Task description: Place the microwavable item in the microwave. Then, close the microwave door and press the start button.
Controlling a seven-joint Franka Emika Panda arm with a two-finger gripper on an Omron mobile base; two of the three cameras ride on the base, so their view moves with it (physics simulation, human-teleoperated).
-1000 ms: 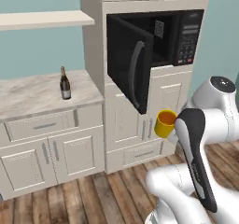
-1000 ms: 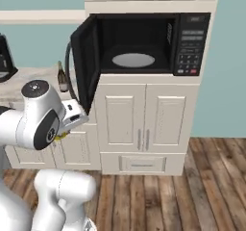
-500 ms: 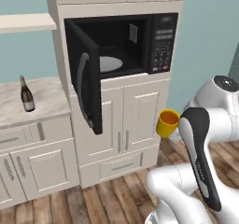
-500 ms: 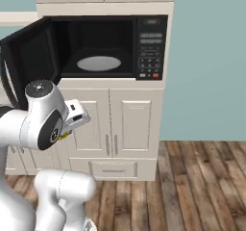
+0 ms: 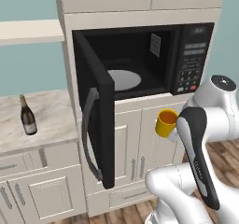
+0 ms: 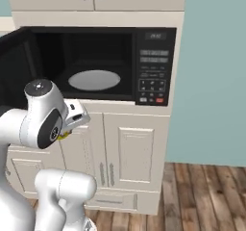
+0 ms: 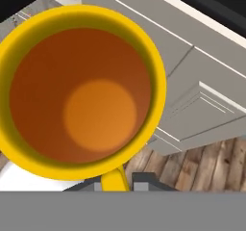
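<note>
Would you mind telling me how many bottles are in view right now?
1. A single dark wine bottle stands upright on the marble counter, left of the open microwave door. Others could be hidden behind the door or inside the closed cabinets.

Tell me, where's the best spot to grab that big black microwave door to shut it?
Probably the long grey bar handle on the swung-open black microwave door, reached from the door's outer face; it stands off the panel, leaving room for fingers.
</note>
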